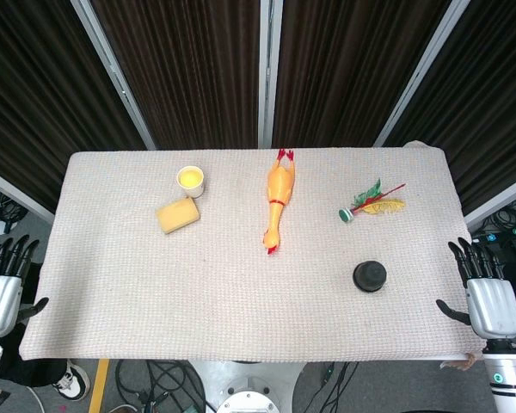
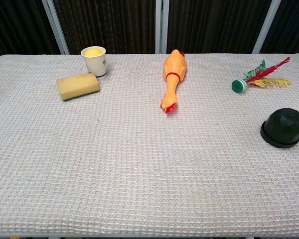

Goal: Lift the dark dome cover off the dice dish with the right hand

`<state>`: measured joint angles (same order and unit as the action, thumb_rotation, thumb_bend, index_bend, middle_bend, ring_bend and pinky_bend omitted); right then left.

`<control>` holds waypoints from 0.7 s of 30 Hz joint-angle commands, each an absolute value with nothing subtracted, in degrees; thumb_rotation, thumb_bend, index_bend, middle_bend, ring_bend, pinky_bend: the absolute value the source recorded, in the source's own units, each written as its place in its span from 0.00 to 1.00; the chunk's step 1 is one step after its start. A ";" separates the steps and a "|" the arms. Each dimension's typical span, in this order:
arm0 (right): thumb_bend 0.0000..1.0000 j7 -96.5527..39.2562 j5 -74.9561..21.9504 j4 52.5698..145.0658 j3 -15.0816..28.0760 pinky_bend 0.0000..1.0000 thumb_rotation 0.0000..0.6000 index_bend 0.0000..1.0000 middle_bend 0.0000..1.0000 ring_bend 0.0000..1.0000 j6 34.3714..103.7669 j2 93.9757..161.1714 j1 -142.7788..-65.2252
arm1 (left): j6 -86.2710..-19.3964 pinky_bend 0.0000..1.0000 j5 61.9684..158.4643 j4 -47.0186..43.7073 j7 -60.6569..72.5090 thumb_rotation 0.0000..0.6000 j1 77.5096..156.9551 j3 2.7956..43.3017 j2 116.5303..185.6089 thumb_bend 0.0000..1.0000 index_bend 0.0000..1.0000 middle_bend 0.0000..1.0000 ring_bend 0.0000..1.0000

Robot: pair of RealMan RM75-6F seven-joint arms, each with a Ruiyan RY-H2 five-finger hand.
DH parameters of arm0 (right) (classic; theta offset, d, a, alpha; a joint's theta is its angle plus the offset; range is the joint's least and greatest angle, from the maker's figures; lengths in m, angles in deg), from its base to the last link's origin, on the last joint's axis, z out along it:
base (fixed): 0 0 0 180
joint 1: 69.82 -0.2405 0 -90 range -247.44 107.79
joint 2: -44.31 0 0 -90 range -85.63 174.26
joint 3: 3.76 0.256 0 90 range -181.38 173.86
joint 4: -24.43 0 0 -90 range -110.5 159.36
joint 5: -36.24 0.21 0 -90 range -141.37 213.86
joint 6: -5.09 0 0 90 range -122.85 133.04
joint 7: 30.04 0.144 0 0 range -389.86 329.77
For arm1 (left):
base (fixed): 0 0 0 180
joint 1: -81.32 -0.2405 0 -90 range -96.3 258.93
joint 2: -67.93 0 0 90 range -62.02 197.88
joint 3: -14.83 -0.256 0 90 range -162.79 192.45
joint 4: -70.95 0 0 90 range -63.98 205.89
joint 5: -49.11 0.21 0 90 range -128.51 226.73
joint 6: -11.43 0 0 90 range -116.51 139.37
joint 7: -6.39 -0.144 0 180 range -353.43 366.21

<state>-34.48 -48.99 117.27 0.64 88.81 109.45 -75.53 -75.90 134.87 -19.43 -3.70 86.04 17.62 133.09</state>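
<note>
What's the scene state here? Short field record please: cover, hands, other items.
surface: table with pale woven cloth
dark dome cover: seated on its dish, near right of the table, untouched
right hand: off the table's right edge, fingers apart, holding nothing
left hand: off the table's left edge, fingers apart, holding nothing
rubber chicken: lying at centre, far half
feather shuttlecock: far right, beyond the cover
paper cup: upright, far left
yellow sponge: just in front of the cup
task step: lift not yet begun
</note>
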 commanded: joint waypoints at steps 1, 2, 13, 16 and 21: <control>0.03 -34.40 -48.92 117.09 0.46 0.00 1.00 0.00 0.03 0.00 88.60 109.56 -75.50 | -75.57 0.10 134.88 -19.10 -3.79 1.00 86.12 17.47 133.37 0.11 0.07 0.03 0.00; 0.03 -34.38 -48.88 116.99 0.40 0.00 1.00 0.00 0.03 0.00 88.53 109.61 -75.48 | -75.48 0.10 134.86 -19.01 -3.78 1.00 86.15 17.47 133.46 0.11 0.07 0.03 0.00; 0.03 -33.05 -45.05 114.35 0.47 0.00 1.00 0.00 0.03 0.00 83.67 111.87 -76.73 | -75.00 0.10 134.99 -19.25 -3.39 1.00 86.56 17.59 133.34 0.11 0.07 0.03 0.00; 0.03 -32.24 -44.37 113.34 0.14 0.00 1.00 0.00 0.03 0.00 81.32 112.67 -77.52 | -75.20 0.10 135.15 -18.85 -3.11 1.00 86.23 17.25 133.42 0.11 0.07 0.03 0.00; 0.03 -29.95 -42.95 110.67 0.00 0.00 1.00 0.00 0.03 0.00 76.53 115.02 -79.49 | -75.06 0.10 134.68 -17.67 -2.02 1.00 86.01 17.20 134.24 0.11 0.07 0.03 0.00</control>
